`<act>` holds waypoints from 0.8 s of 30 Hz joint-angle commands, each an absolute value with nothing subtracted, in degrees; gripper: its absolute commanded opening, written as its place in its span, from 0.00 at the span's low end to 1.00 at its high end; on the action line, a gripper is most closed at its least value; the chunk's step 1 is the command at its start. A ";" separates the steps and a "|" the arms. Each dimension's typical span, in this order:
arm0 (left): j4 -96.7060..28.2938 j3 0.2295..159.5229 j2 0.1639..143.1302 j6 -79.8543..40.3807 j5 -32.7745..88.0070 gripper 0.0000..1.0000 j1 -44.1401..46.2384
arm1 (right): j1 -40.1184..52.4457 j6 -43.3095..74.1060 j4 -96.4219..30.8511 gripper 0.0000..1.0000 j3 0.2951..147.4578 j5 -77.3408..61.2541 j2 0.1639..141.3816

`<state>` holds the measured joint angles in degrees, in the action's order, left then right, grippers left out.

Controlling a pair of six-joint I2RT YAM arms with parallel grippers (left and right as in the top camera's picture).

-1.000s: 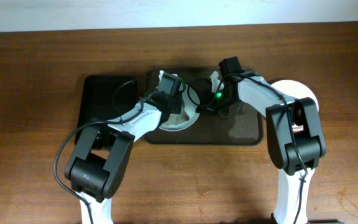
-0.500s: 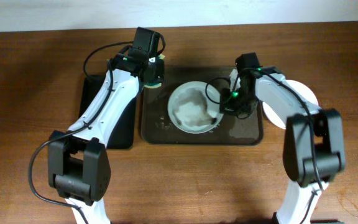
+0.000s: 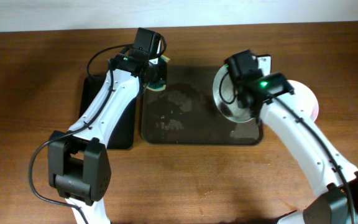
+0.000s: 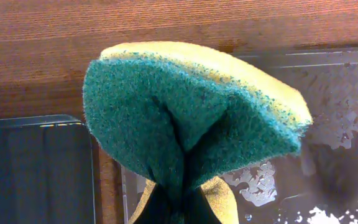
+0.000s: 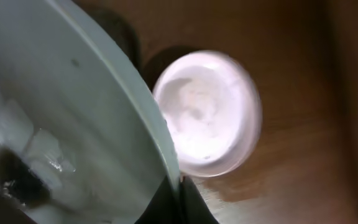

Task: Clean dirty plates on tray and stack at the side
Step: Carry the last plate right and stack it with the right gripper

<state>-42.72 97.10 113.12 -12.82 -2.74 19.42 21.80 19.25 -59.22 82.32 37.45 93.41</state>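
Note:
My right gripper (image 3: 244,78) is shut on the rim of a white plate (image 3: 229,102) and holds it lifted and tilted over the right end of the dark brown tray (image 3: 185,118). In the right wrist view the held plate (image 5: 67,112) fills the left side, wet with foam, and the jaws (image 5: 180,186) pinch its edge. A white plate (image 5: 207,112) lies on the table to the right of the tray (image 3: 306,99). My left gripper (image 3: 156,74) is shut on a green and yellow sponge (image 4: 185,106) above the tray's far left corner.
A smaller black tray (image 3: 98,99) lies left of the brown tray, under my left arm. Soapy wet patches (image 3: 173,121) cover the brown tray's floor. The wooden table (image 3: 185,180) extends in front.
My right gripper has lifted the plate off the middle of the tray, tilted it and carried it to the right. My left gripper has lifted the sponge off the plate and moved back to the tray's far left corner.

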 commanded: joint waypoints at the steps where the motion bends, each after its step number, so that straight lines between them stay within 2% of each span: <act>1: -42.61 98.24 111.63 -11.90 -2.07 0.00 18.96 | 27.81 20.67 -59.22 0.04 82.46 55.40 92.53; 7: -43.62 98.24 111.63 -11.90 -1.85 0.00 18.94 | 36.91 21.80 -59.42 0.04 82.46 75.16 92.53; 11: -43.88 98.24 111.63 -11.90 -1.83 0.00 18.94 | 38.65 22.81 -59.61 0.04 82.46 76.79 92.53; 13: -43.88 98.24 111.63 -11.90 -1.85 0.00 18.94 | 38.59 27.49 -61.89 0.04 82.46 76.09 92.53; 15: -43.92 98.24 111.63 -11.90 -1.85 0.00 18.96 | 38.52 30.24 -64.40 0.04 82.46 70.78 92.53; 20: -44.25 98.24 111.63 -11.90 -1.85 0.00 18.96 | 32.25 31.18 -65.60 0.04 82.39 43.05 92.53; 22: -44.27 98.24 111.63 -11.90 -1.85 0.00 18.96 | 27.03 29.93 -65.34 0.04 82.39 33.06 92.53; 24: -44.27 98.24 111.63 -11.90 -1.83 0.00 18.96 | 19.11 22.33 -62.94 0.04 82.39 18.39 92.53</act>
<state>-44.31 97.10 113.12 -12.82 -2.31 19.42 25.91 28.23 -64.62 82.30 37.58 93.38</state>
